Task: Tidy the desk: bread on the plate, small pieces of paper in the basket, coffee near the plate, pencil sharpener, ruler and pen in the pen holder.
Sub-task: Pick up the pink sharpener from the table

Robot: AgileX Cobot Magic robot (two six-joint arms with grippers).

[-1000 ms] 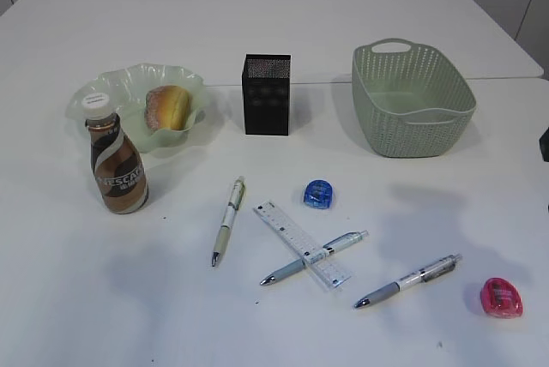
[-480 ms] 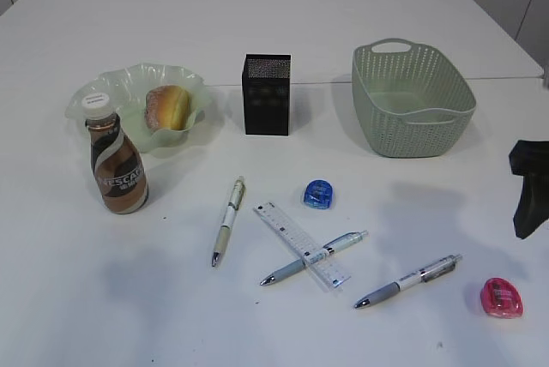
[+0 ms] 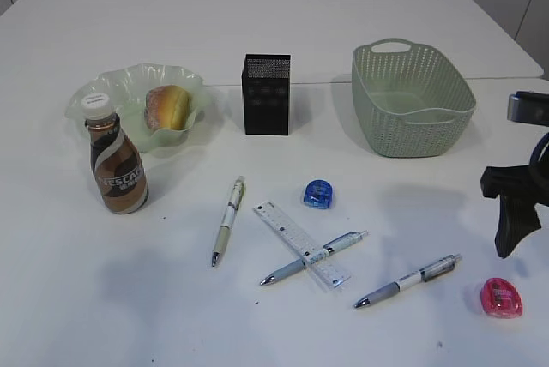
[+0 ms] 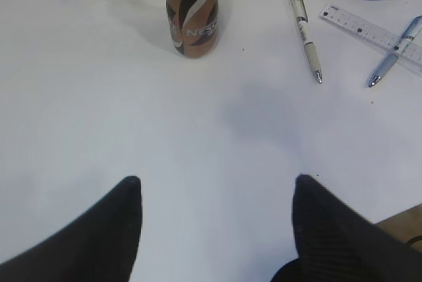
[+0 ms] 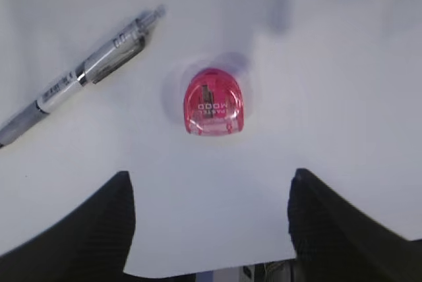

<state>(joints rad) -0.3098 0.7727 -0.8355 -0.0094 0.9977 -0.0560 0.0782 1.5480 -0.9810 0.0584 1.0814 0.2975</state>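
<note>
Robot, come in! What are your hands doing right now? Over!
Both hands open, empty. Right hand hangs over pink pencil sharpener, not touching; left hand over bare desk. Grey pen lies beside sharpener, not blocking.

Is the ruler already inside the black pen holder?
No, the ruler lies flat on the desk crossed with a pen, well in front of the pen holder.

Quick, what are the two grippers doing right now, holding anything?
Left gripper: open, empty, over bare white desk.
Right gripper: open, empty, above the pink translucent pencil sharpener.
</note>
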